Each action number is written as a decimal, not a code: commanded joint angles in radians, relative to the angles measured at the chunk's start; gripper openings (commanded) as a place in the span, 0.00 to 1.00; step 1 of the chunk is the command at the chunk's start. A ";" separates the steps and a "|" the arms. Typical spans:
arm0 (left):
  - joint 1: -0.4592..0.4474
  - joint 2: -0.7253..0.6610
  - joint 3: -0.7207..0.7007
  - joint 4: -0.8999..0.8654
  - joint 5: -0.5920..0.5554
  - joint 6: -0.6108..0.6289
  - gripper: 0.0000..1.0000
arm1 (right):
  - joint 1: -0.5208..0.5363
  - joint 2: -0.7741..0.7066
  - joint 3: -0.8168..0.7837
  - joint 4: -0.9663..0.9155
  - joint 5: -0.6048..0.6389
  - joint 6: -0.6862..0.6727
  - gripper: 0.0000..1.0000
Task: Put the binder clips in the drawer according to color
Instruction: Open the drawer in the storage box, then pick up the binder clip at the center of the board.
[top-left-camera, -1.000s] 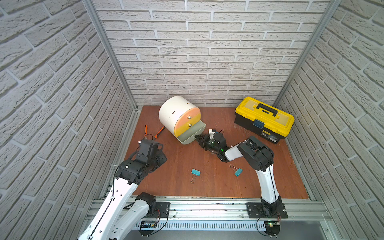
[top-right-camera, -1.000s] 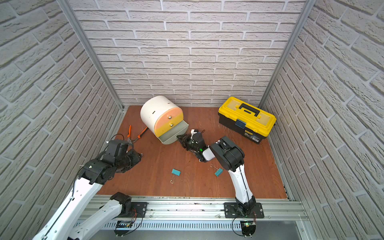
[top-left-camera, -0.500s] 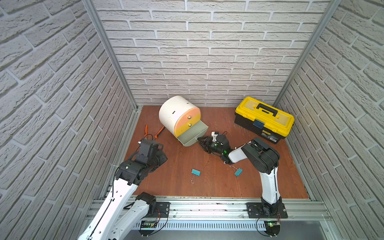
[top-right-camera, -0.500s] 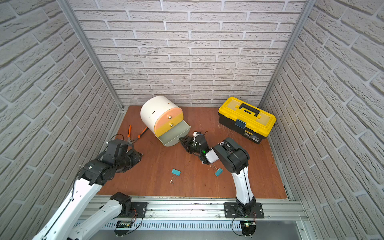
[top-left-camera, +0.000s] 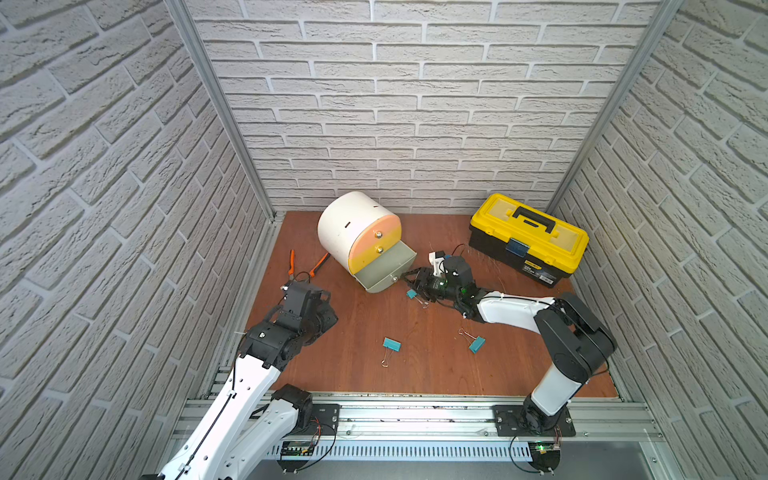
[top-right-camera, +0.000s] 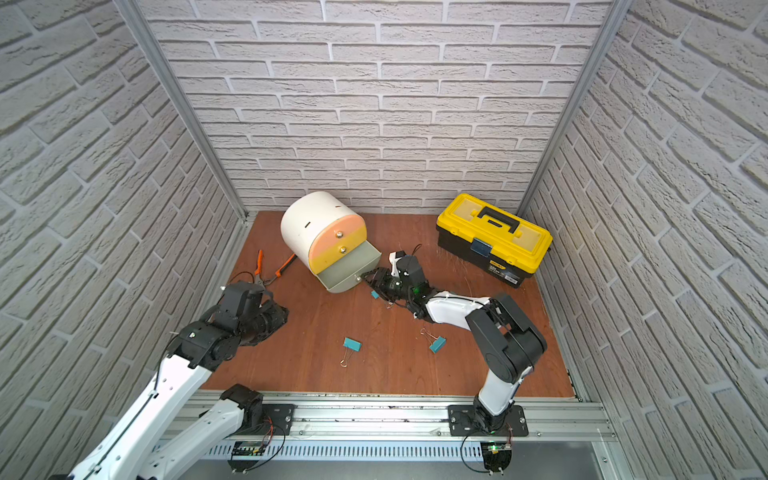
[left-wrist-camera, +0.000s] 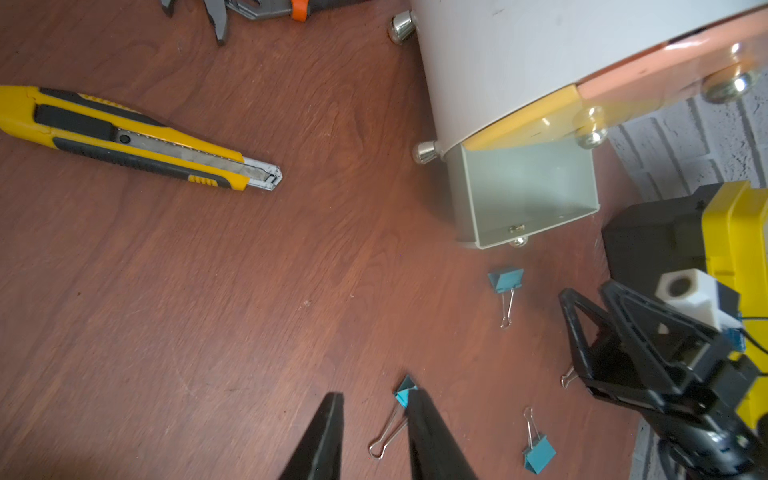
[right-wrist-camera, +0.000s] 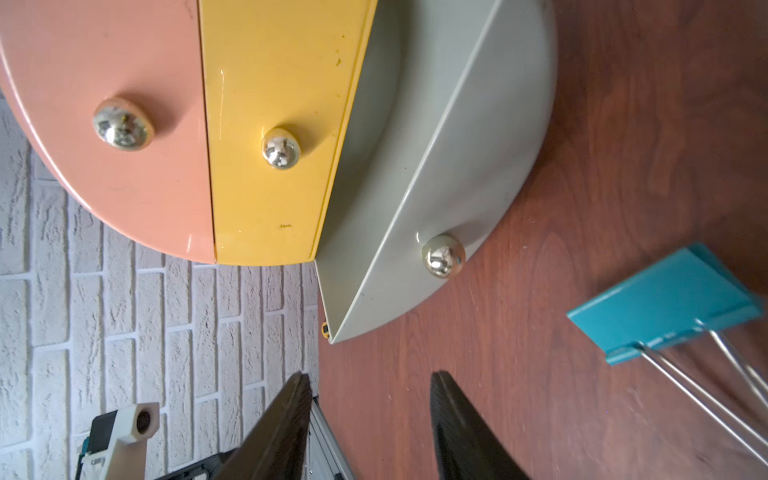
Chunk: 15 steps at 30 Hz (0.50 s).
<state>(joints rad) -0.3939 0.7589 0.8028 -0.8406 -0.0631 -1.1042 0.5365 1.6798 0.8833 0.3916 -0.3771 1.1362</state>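
Three teal clips lie on the table (top-left-camera: 415, 374). At 9 o'clock the left arm (top-left-camera: 270, 340) sits folded low, its pincer (left-wrist-camera: 376, 395) slightly spread and empty. The cabinet (top-left-camera: 353, 224) stands at 11 o'clock with its grey bottom drawer (top-left-camera: 386, 270) open. One clip (top-left-camera: 392, 344) lies at 6 o'clock, a second clip (top-left-camera: 412, 294) just beside the drawer front, and a third clip (top-left-camera: 477, 344) at 5. The right arm (top-left-camera: 511, 309) stretches low toward the drawer, its pincer (right-wrist-camera: 372, 376) spread and empty, facing the knob (right-wrist-camera: 443, 255).

Wooden worktop (top-left-camera: 436, 374), on which a drawer cabinet (top-left-camera: 353, 226), toolbox (top-left-camera: 530, 237), pliers (top-left-camera: 321, 262), knife (left-wrist-camera: 137, 139) and three teal clips (top-left-camera: 392, 344) (top-left-camera: 477, 344) (top-left-camera: 412, 294) are laid.
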 joint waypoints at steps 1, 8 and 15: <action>-0.015 0.008 -0.034 0.080 -0.004 -0.017 0.32 | -0.003 -0.077 0.055 -0.324 0.010 -0.253 0.49; -0.052 0.042 -0.092 0.160 -0.003 -0.042 0.36 | -0.004 -0.108 0.174 -0.683 0.085 -0.601 0.56; -0.060 0.062 -0.151 0.231 0.012 -0.060 0.42 | -0.003 -0.048 0.271 -0.846 0.222 -0.792 0.60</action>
<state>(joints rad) -0.4484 0.8188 0.6800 -0.6777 -0.0582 -1.1492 0.5365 1.6081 1.1149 -0.3511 -0.2302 0.4877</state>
